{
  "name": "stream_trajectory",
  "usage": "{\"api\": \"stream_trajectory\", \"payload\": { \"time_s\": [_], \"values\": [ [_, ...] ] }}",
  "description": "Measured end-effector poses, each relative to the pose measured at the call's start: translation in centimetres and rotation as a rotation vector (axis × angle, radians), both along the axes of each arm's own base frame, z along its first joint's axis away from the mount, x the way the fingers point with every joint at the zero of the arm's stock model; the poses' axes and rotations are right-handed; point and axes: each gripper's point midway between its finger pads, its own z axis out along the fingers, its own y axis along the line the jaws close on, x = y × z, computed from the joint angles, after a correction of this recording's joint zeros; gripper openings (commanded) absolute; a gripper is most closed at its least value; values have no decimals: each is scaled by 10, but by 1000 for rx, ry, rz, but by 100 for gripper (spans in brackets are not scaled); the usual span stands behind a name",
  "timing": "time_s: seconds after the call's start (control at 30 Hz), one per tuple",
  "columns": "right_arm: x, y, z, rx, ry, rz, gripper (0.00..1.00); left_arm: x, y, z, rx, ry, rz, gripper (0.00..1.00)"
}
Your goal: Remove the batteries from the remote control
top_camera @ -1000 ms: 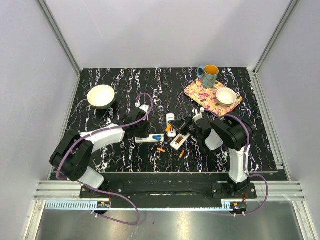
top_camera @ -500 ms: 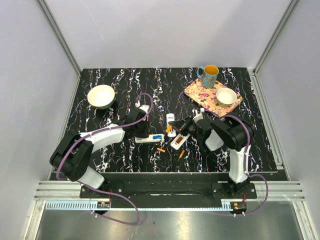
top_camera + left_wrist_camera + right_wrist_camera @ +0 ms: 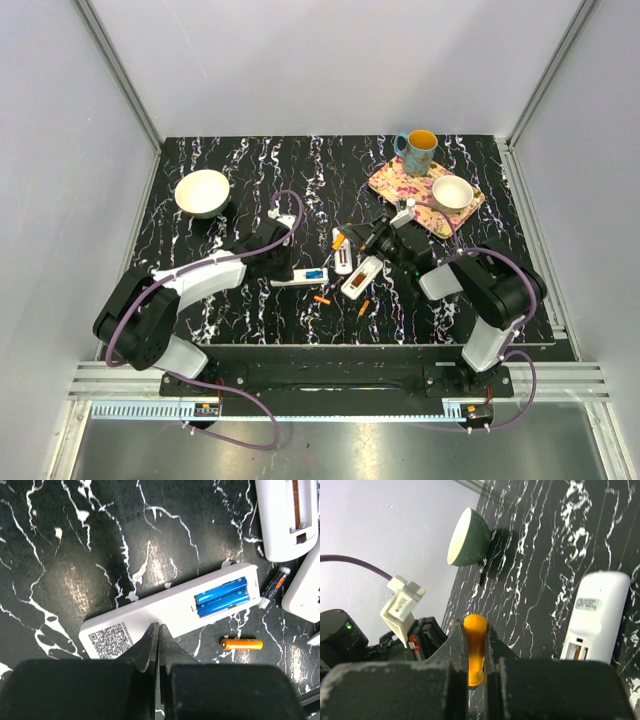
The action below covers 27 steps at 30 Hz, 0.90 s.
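My right gripper is shut on a bright orange battery and holds it in the air; in the top view the gripper sits above two white remotes with the battery at its tip. My left gripper is shut, its tips resting on the near edge of a white remote with a QR code. That remote's open bay holds two blue batteries. It also shows in the top view. A loose orange battery lies beside it.
One more loose orange battery lies near the front. A white bowl stands at the back left. A floral tray with a small bowl and a mug stands at the back right.
My right gripper is still above the remotes with the orange battery and its elbow has moved out to the right. The left gripper stays on the remote with the blue batteries.
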Motion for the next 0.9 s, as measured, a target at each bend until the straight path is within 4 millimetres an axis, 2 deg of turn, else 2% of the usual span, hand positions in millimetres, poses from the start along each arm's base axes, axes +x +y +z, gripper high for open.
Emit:
{"api": "stream_trajectory", "payload": {
  "time_s": [0.1, 0.2, 0.5, 0.73, 0.9],
  "values": [
    [2, -4, 16, -38, -61, -17, 0, -7, 4, -1, 10, 14, 0, 0],
    [5, -9, 20, -105, -98, -39, 0, -8, 5, -1, 13, 18, 0, 0],
    [7, -22, -5, -331, -107, -83, 0, -8, 5, -2, 9, 13, -1, 0],
    [-5, -4, -10, -404, -145, -68, 0, -8, 5, -2, 6, 11, 1, 0],
    [-8, 1, -10, -420, -160, -69, 0, -10, 6, 0, 4, 16, 7, 2]
  ]
}}
